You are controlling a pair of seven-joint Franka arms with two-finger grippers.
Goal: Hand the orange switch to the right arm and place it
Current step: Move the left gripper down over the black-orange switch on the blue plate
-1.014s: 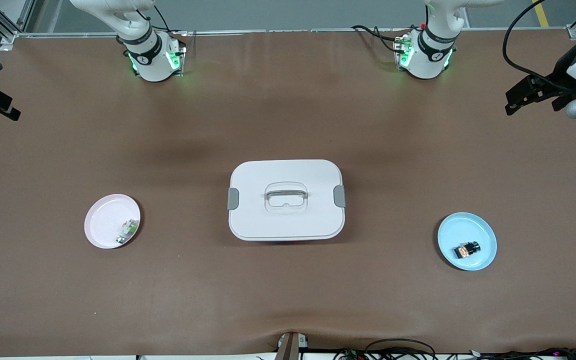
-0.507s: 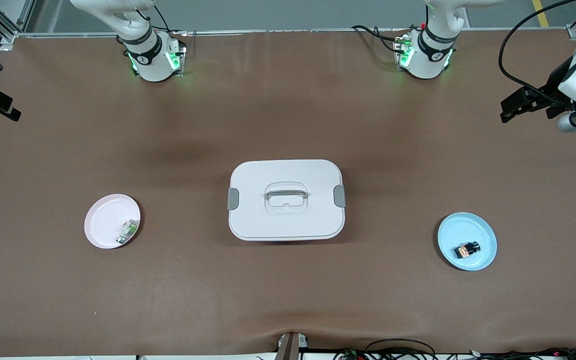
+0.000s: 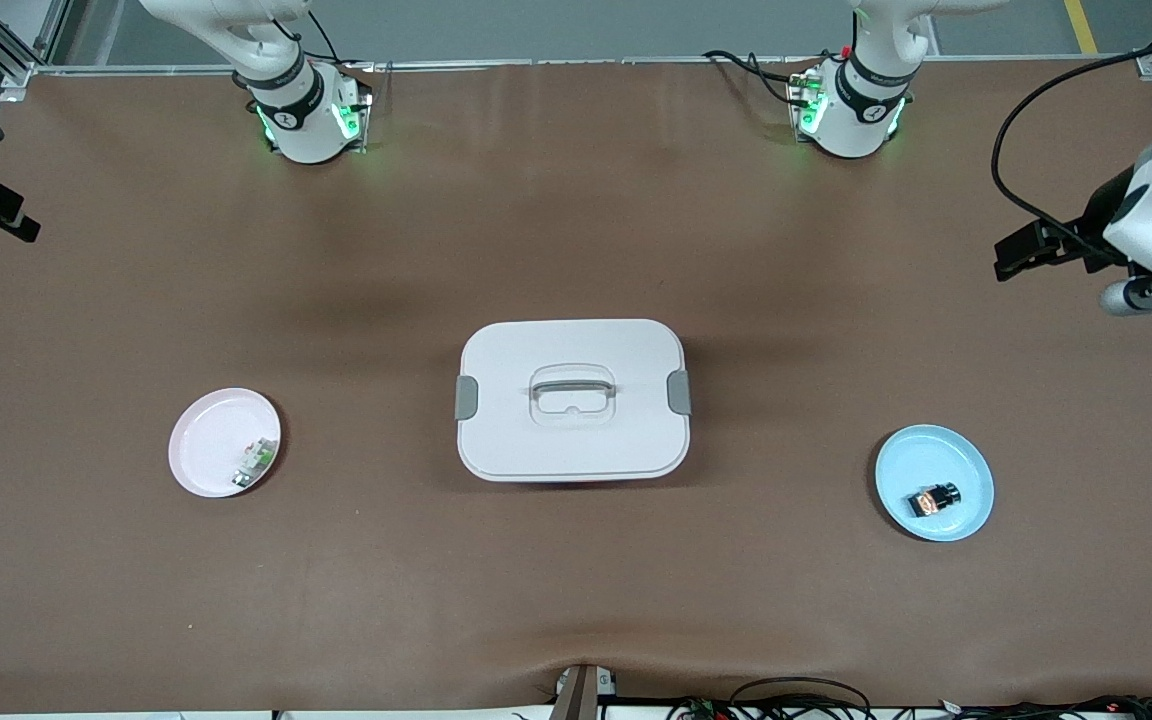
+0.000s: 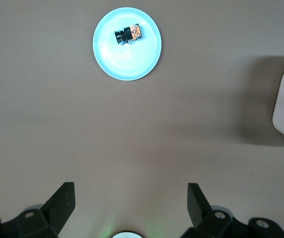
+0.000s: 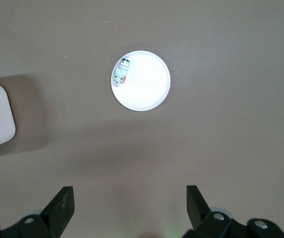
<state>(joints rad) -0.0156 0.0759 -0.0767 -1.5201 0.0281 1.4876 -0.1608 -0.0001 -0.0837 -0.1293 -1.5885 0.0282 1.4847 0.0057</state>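
The orange switch (image 3: 935,498) is seen lying in the blue plate (image 3: 976,510), toward the left arm's end of the table from the white lidded box (image 3: 573,399), which is taken as the landmark here. The plate sits a little nearer to the front camera than the box and well apart from it. The switch is touched by neither gripper.

The left gripper (image 4: 131,201) is held high over bare table, out past the blue plate from the box, with its fingers (image 4: 62,200) spread wide and nothing between them; in the left wrist view the plate and switch (image 4: 128,34) are seen below it.

The right gripper (image 5: 130,202) is kept waiting over the table toward the right arm's end from the box, its fingers likewise spread and empty. A pink plate (image 3: 201,440) with a small white-and-green part (image 3: 254,462) in it is placed toward that end, well apart from the box.
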